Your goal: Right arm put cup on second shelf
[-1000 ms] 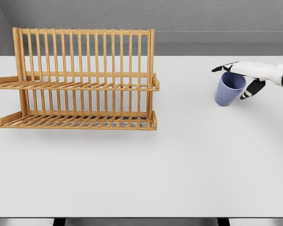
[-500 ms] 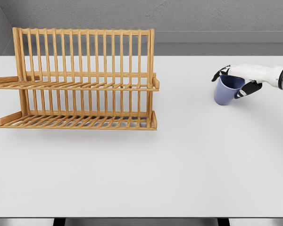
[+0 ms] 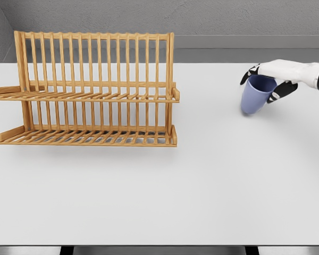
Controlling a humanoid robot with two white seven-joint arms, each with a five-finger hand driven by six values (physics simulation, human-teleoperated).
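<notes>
Overhead, from the head camera, the right hand (image 3: 269, 79) reached in from the right edge, its fingers (image 3: 281, 91) curled around the rim of the blue cup (image 3: 255, 94). That cup sat tilted, mouth leaning toward the hand, its base close to the white table (image 3: 202, 180); whether it touched the surface could not be told. Well to the left stood the wooden dish rack (image 3: 93, 90), upright with two slatted tiers. Its second shelf (image 3: 90, 96) held nothing, and the cup was far apart from it.
</notes>
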